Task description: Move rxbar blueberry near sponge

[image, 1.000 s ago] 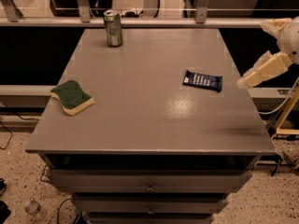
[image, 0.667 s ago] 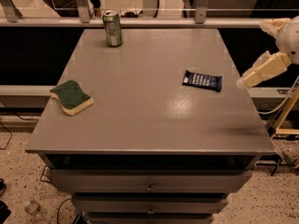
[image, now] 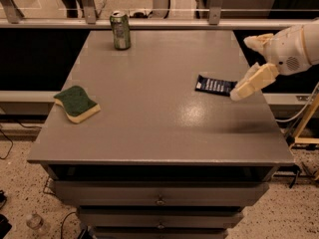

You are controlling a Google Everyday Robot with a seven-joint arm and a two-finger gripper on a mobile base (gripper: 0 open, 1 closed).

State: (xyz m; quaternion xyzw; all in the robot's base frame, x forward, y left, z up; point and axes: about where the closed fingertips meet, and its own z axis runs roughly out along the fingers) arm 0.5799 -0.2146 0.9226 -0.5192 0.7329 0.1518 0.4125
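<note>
The rxbar blueberry (image: 215,85), a flat dark navy bar with white lettering, lies on the right part of the grey table (image: 149,108). The sponge (image: 76,103), green on top with yellow foam below, lies near the table's left edge, far from the bar. My gripper (image: 242,69) comes in from the right, well above the table. It is open and empty. Its lower finger (image: 253,81) points down-left, with its tip still higher than the bar.
A green soda can (image: 120,30) stands upright at the back left of the table. A rail with metal posts (image: 214,4) runs behind the table. Drawers (image: 159,193) sit under the front edge. The floor lies on either side.
My gripper has moved left, in over the table's right edge toward the bar. The bar, the sponge and the can have not moved.
</note>
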